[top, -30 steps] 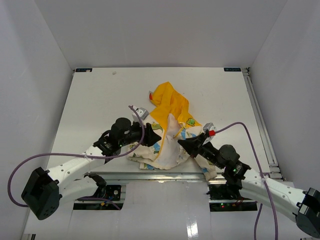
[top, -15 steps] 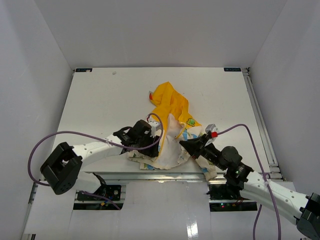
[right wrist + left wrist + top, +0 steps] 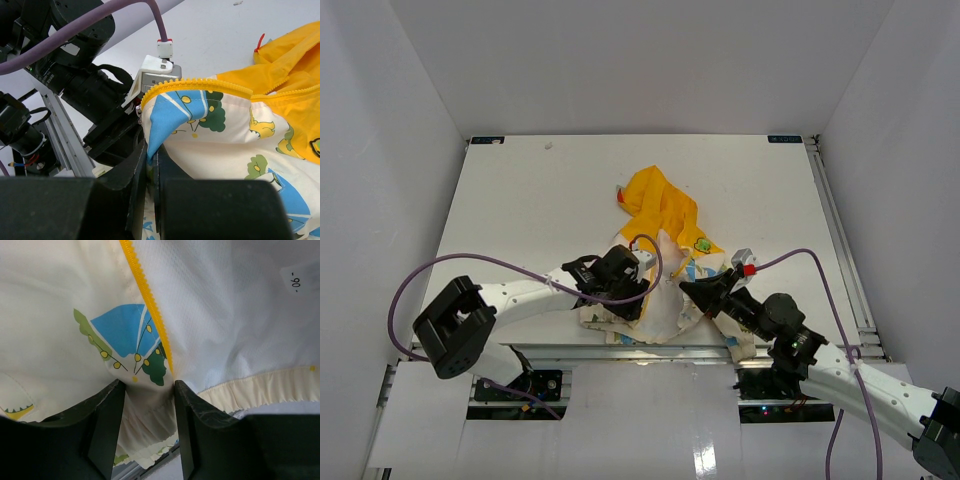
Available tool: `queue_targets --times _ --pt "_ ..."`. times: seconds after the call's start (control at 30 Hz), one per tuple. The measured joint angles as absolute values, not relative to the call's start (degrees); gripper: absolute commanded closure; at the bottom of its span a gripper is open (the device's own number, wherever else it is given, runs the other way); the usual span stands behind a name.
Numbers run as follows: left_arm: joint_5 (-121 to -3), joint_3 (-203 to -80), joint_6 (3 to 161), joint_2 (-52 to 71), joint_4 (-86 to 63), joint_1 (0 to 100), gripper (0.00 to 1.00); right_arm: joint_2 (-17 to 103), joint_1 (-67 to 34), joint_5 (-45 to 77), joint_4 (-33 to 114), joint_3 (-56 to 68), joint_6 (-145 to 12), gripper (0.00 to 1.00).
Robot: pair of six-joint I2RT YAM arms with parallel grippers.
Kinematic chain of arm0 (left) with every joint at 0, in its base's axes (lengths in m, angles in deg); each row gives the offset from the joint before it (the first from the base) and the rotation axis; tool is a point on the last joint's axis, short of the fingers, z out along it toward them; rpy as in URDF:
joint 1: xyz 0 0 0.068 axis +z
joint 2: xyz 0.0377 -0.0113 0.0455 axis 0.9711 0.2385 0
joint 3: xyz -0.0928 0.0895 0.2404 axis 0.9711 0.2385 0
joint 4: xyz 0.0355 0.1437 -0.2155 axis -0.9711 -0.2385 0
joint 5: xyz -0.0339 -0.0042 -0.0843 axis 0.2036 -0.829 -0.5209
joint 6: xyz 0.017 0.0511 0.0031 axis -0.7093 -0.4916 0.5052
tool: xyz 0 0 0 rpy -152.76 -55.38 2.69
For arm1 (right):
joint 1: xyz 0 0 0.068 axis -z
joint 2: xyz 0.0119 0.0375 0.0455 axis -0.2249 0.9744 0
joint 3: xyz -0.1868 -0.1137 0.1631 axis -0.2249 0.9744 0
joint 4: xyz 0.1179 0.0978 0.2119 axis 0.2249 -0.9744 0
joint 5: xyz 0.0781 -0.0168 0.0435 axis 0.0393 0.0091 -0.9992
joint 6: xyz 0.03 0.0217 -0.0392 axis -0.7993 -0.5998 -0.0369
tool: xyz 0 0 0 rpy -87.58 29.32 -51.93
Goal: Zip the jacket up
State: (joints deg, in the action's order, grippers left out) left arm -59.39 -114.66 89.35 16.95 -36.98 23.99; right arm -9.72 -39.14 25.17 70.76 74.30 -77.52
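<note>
The jacket (image 3: 663, 208) lies crumpled at the lower middle of the top view, near the front edge of the white table (image 3: 520, 200). Its yellow-orange hood is spread toward the centre, and its cream printed body is bunched between the two grippers. In the left wrist view the yellow zipper strip (image 3: 146, 297) runs from the top edge down to the middle, beside a print of a blue shape with green trees. A small white label (image 3: 295, 281) at the upper right carries turned marks that read like "06" or "90"; which one cannot be told. The left gripper (image 3: 149, 392) has its jaws apart, and a fold of cream fabric with a ribbed hem sits in the gap, touching both fingers (image 3: 107, 425). The right gripper (image 3: 150, 152) is clamped together on a blue-printed edge of the jacket, just below a raised arc of zipper teeth (image 3: 200, 84). Behind that arc, in the upper left of the right wrist view, are the left arm's black body and white wrist block (image 3: 157, 75), with a purple cable (image 3: 150, 20) plugged into it.
</note>
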Motion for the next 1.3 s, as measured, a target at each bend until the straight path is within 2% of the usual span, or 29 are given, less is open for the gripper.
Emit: queue_targets --times 0.1,0.27,0.3,0.5,0.63,0.7,0.8,0.93,1.1,1.2,1.23,1.27,1.3 --pt "-59.03 -114.8 89.36 17.49 -37.35 23.75 0.59 -9.79 -39.14 25.15 70.75 74.4 -77.5 0.92" --pt "-58.6 -115.16 89.57 17.6 -38.22 23.08 0.98 -9.99 -39.14 25.17 70.72 74.53 -77.5 0.92" --pt "-58.6 -115.29 89.67 17.62 -38.4 22.88 1.0 -9.99 -39.14 25.17 70.72 74.53 -77.5 0.92" --pt "-58.6 -115.38 89.99 17.16 -38.43 22.6 1.0 -9.93 -39.14 25.17 70.72 74.57 -77.5 0.92" --pt "-58.04 -115.08 91.13 12.7 -37.11 22.63 0.99 -9.52 -39.14 25.13 70.72 74.57 -77.5 0.92" --pt "-57.79 -115.06 91.86 9.03 -35.78 22.8 0.89 -9.24 -39.14 25.04 70.72 74.57 -77.5 0.92" --pt "-57.39 -115.04 93.19 3.84 -33.6 23.03 0.99 -8.86 -39.14 24.92 70.72 74.57 -77.5 0.92" --pt "-56.1 -112.91 95.57 -3.58 -29.75 23.25 1.0 -8.41 -39.14 23.98 70.75 74.57 -77.5 0.92" --pt "-55.67 -104.31 96.9 -15.39 -20.2 23.34 1.0 -7.94 -39.14 21.83 70.88 74.57 -77.5 0.92" --pt "-56.05 -101.35 96.85 -18.19 -15.25 23.38 1.0 -6.66 -39.14 19.47 71.82 74.57 -77.48 0.92" --pt "-56.23 -101.06 96.82 -18.12 -14.04 23.43 0.99 -6.07 -39.14 18.57 72.27 74.57 -77.47 0.92" --pt "-56.41 -100.89 96.8 -17.95 -13.02 23.5 0.87 -5.49 -39.14 17.74 72.68 74.57 -77.46 0.92" --pt "-56.7 -100.85 96.7 -17.68 -12.27 23.52 0.81 -4.76 -39.14 16.97 73.0 74.57 -77.46 0.92"
